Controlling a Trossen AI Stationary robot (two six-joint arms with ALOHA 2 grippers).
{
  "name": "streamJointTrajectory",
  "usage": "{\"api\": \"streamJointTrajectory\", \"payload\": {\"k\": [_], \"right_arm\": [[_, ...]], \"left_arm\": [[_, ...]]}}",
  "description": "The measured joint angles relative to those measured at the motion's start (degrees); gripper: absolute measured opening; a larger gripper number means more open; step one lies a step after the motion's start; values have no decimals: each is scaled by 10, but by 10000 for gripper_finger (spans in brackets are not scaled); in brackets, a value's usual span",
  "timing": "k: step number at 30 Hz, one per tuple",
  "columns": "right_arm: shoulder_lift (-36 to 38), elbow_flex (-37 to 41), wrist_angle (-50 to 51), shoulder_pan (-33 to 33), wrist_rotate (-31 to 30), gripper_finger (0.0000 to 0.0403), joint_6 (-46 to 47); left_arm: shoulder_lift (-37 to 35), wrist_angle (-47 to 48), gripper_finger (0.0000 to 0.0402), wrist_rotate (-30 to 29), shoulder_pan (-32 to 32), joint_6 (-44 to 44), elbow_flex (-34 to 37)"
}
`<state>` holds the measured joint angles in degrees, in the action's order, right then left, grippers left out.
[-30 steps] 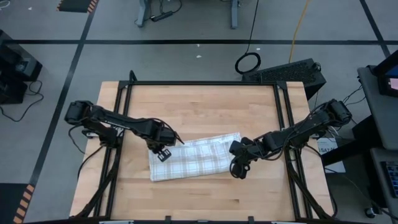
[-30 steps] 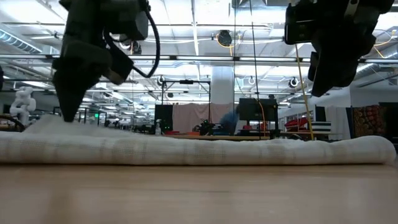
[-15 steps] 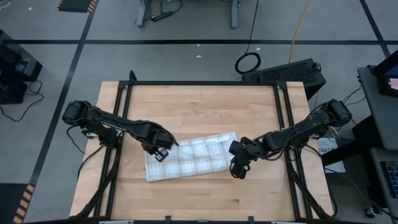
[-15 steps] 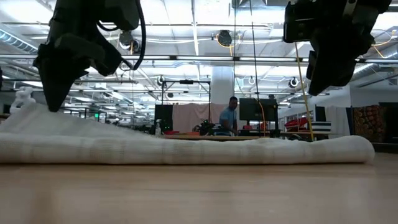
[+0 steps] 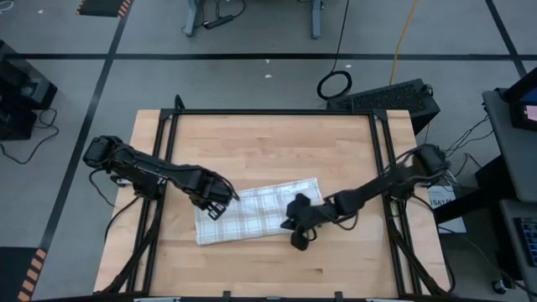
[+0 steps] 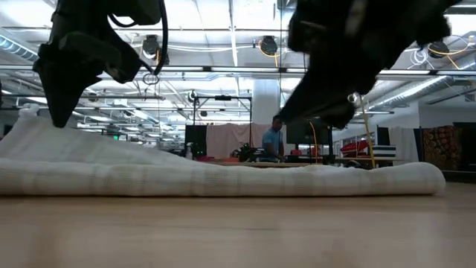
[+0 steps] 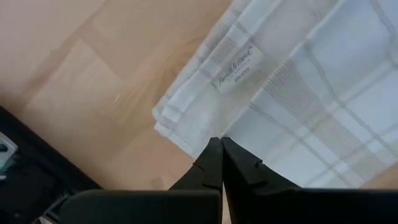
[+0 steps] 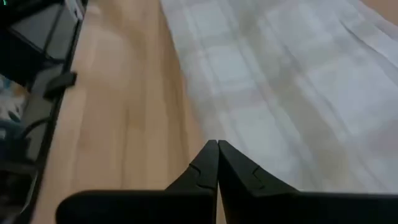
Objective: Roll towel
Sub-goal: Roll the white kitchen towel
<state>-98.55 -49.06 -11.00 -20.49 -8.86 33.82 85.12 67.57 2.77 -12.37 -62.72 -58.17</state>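
- High view: the white thin cloth towel with a grey-tan plaid grid lies folded flat near the middle of the pale wooden bench, its long axis running between the left and right edges. The left claw sits over the towel's left end; the right claw is over its right end, by the near edge.
- Low view: the towel is a low band, humped under the left claw. The right claw hangs above it; contact is hard to judge.
- Left wrist view: the left claw is fully closed and holds up the towel's edge by its tagged corner.
- Right wrist view: the right claw is likewise pressed closed but empty, at the towel's edge. I judge the left arm nearer its end of the towel than the right.
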Motion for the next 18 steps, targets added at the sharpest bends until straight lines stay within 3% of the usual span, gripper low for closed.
{"api": "streamJointTrajectory", "payload": {"k": [4,10,18], "right_arm": [[-66,0,-72,15,0,0,-4],[-99,0,-63,16,2,0,15],[-106,-1,-50,13,1,0,46]], "left_arm": [[0,3,3,-2,4,0,0],[-3,28,3,30,0,0,0],[1,22,7,-17,-13,-11,33]]}}
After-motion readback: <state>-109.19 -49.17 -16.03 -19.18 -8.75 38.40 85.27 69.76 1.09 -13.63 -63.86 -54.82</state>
